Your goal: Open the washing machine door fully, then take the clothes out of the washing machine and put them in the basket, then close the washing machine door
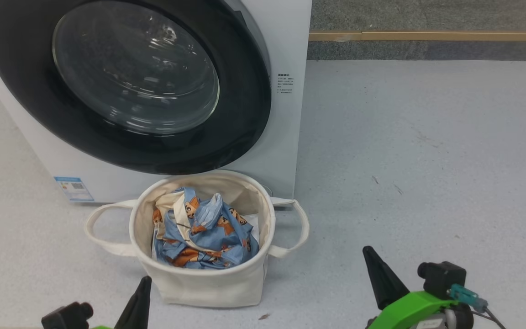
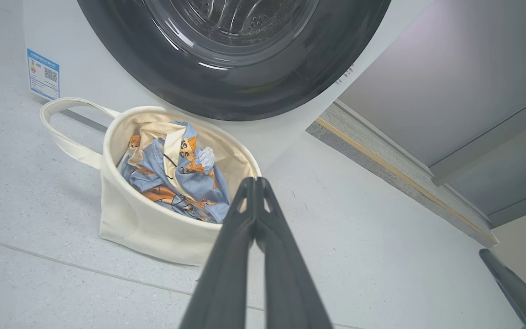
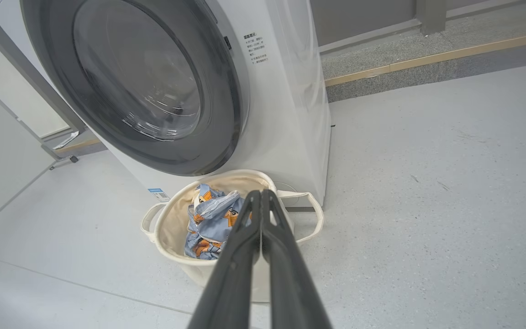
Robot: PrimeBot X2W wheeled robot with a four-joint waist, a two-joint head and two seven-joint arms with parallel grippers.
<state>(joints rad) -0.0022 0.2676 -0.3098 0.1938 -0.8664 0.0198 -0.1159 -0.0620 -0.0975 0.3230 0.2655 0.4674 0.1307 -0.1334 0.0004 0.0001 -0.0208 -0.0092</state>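
Note:
The white washing machine (image 1: pixel 286 137) stands ahead with its round black-rimmed door (image 1: pixel 128 87) lying flat against its front. Before it sits the cream canvas basket (image 1: pixel 208 285), and the light blue bear-print clothes (image 1: pixel 203 228) lie bunched inside. My left gripper (image 1: pixel 145 279) is low at the near left of the basket, fingers pressed together and empty, as the left wrist view (image 2: pixel 255 180) shows. My right gripper (image 1: pixel 367 250) hovers to the basket's right, also shut with nothing in it (image 3: pixel 260 193).
Pale grey floor (image 1: pixel 427 160) spreads to the right of the machine. A raised grey ledge with a wooden edge strip (image 1: pixel 427 35) runs along the back. A blue label sticker (image 1: pixel 74 188) is on the machine's lower left. A wall panel (image 3: pixel 2 151) stands left of the machine.

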